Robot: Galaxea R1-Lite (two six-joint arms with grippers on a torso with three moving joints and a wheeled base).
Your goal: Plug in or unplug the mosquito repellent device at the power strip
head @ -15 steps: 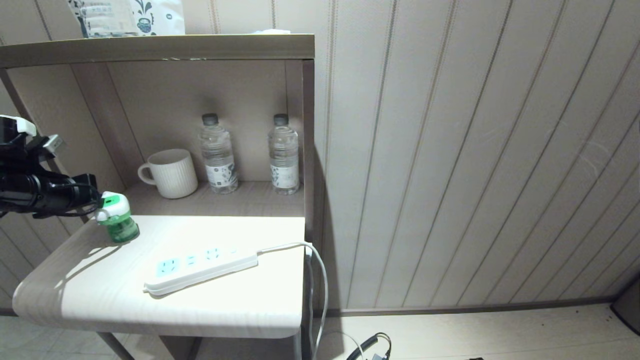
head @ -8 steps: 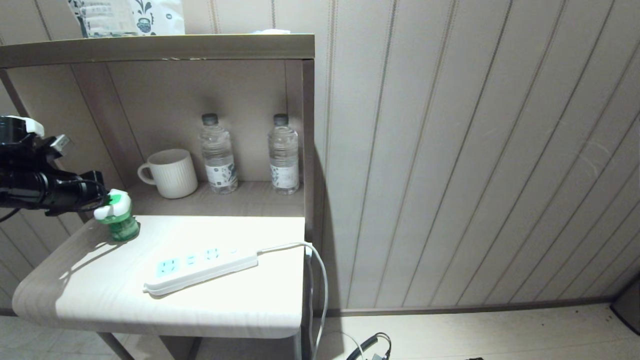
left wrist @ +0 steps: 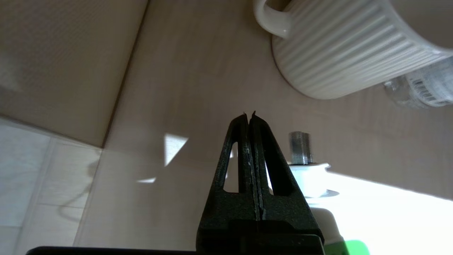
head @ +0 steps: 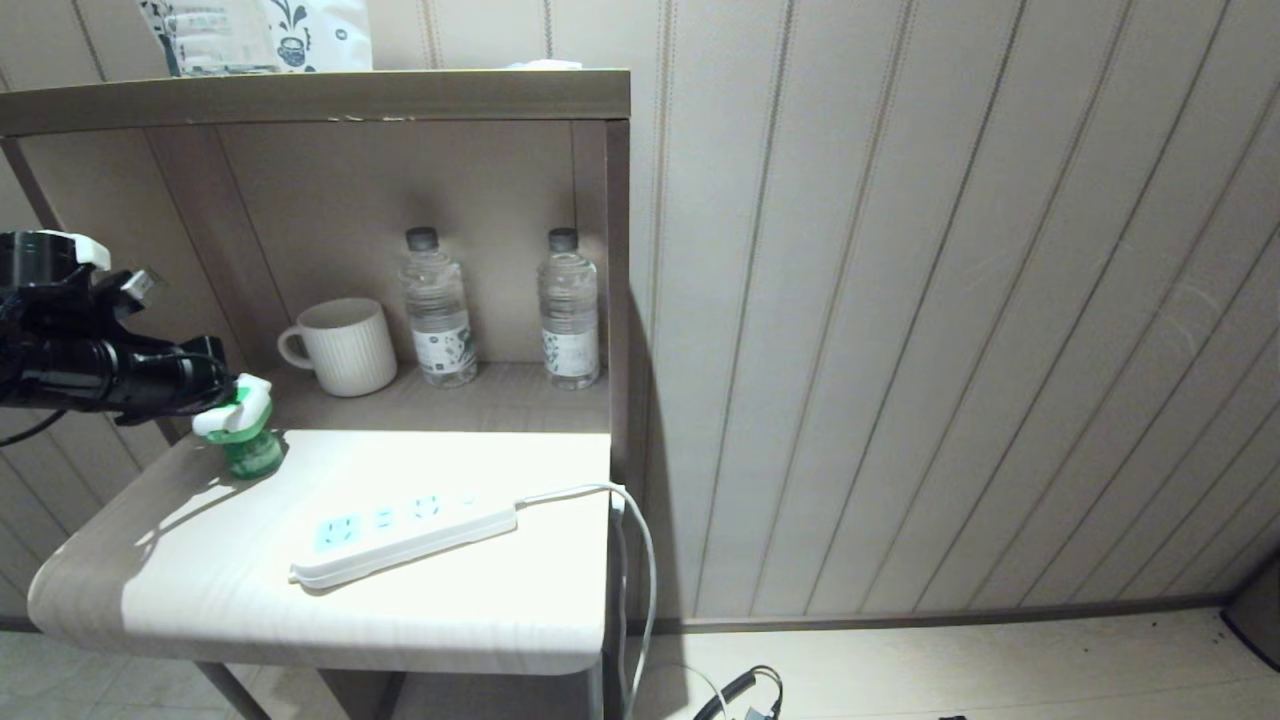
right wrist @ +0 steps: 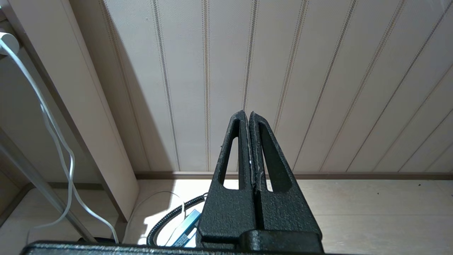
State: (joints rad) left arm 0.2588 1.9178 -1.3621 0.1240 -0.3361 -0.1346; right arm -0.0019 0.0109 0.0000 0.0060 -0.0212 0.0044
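Much of the left arm is cut off at the head view's edge; only its dark wrist and the left claw (head: 222, 385) are seen, reaching in level from the side. The left claw (left wrist: 249, 117) is seen pressed fully closed with nothing between its fingers, its tip lying against the white head of the mosquito repellent device (head: 240, 436). In the left wrist view the device (left wrist: 311, 177) is largely hidden behind the claw: only a metal prong, the white collar and a sliver of green are made out. The device stands tilted on the table (head: 180, 560), with the power strip (head: 400, 535) well apart from the claw, none of its sockets occupied. Beyond the claw a ribbed mug (head: 345, 345) and two water bottles (head: 438, 310) are seen on the shelf; their labels cannot be read, nor can the print on the package cut off at the top. The right claw (right wrist: 249, 115) is closed and empty, hanging low before the wall panelling. Compared with a second ago, the left claw and the device have shifted towards the mug.
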